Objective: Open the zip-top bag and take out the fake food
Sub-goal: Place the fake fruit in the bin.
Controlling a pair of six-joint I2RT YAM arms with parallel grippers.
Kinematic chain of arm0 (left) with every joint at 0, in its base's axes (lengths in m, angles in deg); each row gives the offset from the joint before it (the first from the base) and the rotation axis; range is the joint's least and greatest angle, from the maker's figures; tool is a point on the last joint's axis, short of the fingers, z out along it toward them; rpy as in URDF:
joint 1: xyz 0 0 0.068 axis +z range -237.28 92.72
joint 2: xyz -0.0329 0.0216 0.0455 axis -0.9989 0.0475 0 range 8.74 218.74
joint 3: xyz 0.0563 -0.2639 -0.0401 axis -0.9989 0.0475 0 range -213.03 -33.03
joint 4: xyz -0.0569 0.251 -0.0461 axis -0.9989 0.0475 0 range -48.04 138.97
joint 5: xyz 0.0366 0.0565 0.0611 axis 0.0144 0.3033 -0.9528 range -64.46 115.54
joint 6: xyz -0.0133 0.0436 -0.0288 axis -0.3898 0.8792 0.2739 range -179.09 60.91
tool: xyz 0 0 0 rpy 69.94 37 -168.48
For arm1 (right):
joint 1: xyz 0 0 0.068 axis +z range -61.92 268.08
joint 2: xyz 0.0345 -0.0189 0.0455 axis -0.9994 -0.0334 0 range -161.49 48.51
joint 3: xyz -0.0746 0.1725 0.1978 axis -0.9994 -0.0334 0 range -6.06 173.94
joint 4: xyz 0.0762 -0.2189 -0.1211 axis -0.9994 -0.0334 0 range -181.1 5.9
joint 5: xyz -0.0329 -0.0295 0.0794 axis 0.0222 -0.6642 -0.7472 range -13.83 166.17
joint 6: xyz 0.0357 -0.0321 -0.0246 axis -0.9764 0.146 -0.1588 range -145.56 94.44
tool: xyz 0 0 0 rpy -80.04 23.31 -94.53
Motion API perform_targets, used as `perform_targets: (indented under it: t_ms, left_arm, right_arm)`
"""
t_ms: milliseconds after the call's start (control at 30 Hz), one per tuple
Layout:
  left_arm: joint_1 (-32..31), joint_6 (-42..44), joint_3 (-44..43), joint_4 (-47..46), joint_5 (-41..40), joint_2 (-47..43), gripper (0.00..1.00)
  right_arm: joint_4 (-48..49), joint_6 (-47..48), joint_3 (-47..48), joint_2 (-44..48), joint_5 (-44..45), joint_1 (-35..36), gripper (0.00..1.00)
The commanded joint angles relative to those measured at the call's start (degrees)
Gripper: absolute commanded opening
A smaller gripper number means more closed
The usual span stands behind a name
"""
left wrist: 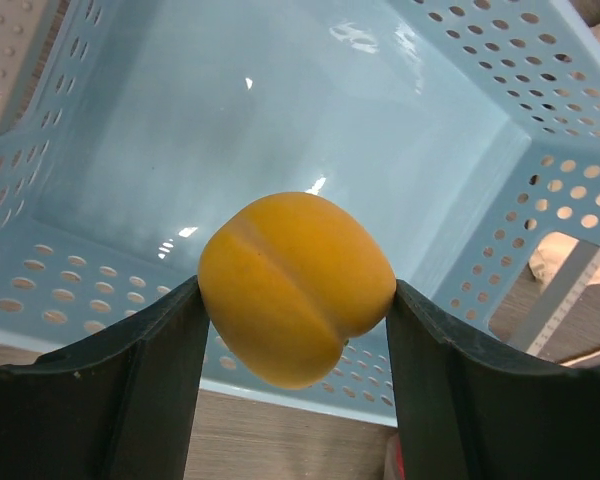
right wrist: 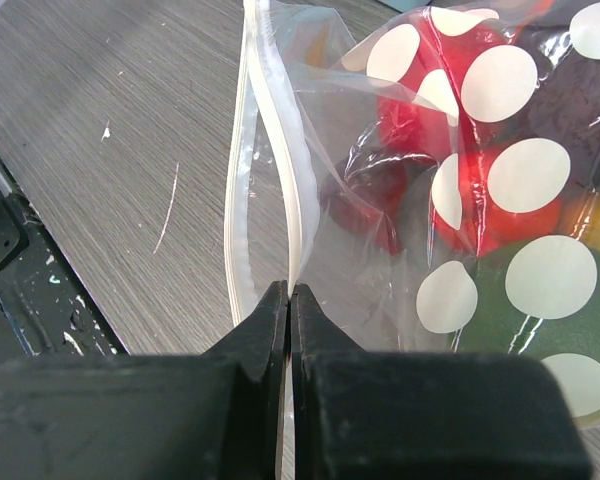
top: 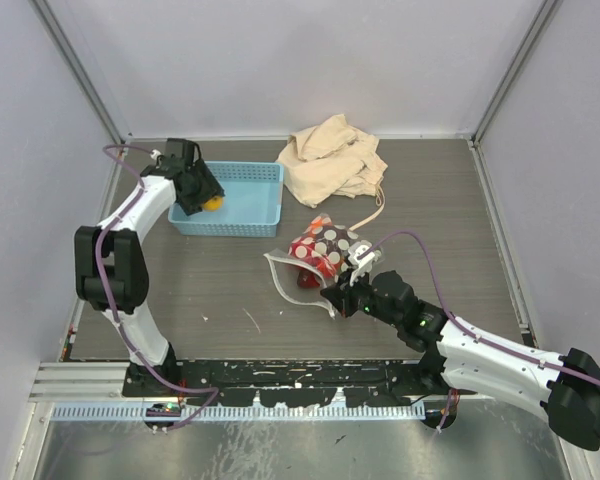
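The left gripper [left wrist: 295,300] clasps a yellow fake fruit [left wrist: 280,255] above the blue basket [left wrist: 280,100]. The right gripper [right wrist: 290,296] pinches the zip strip [right wrist: 280,150] of the zip-top bag [right wrist: 480,200]; the bag lies on the table [top: 230,290], red food [right wrist: 410,125] inside.

Bright even light, glare on blue basket [left wrist: 280,110], soft shadows

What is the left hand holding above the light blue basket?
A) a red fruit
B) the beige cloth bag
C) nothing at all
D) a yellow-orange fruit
D: in the left wrist view, the left hand grips a yellow-orange fruit between its two dark fingers, with the light blue basket behind it.
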Motion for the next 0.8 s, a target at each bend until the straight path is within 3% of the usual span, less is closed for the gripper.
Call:
perform_targets:
  t_ms: [0,67,100,133,333,500,567,700,767]
  left_arm:
    - [0.3,0.5,-5.8,5.7,-2.4,2.7,0.64]
    - [0.2,0.8,-7.2,6.4,-2.9,3.1,0.81]
    - [0.0,0.8,-7.6,6.8,-3.4,3.0,0.97]
    - [-0.2,0.9,-8.1,7.0,-3.6,2.7,0.99]
    - [-0.3,0.8,-7.1,6.1,-4.5,-3.0,0.98]
    - [-0.3,1.4,2.3,-1.7,-1.3,-14.8,0.98]
    - [-0.2,1.3,9.3,-8.3,4.1,-20.8,0.98]
    - [0.4,-4.4,25.3,-29.5,23.5,-32.6,0.98]
    - [-0.3,-7.2,30.0,-33.0,28.0,-36.5,0.98]
  right_arm:
    - [4.7,-0.5,0.2,1.5,0.8,0.2,0.01]
    - [4.7,-0.5,0.0,2.0,0.8,0.2,0.01]
    - [4.7,-0.5,-0.2,2.3,0.9,0.3,0.01]
    - [4.8,-0.5,-0.4,2.6,0.9,0.2,0.01]
    - [6.3,-1.0,-2.1,3.5,0.7,0.2,0.01]
    - [8.9,-1.9,-3.7,2.9,-0.8,0.2,0.01]
    - [10.1,-2.4,-4.6,2.7,-1.6,0.2,0.01]
    - [10.8,-2.7,-5.9,4.1,-2.6,0.2,0.01]
    - [10.4,-2.6,-6.2,5.6,-2.5,0.2,0.01]
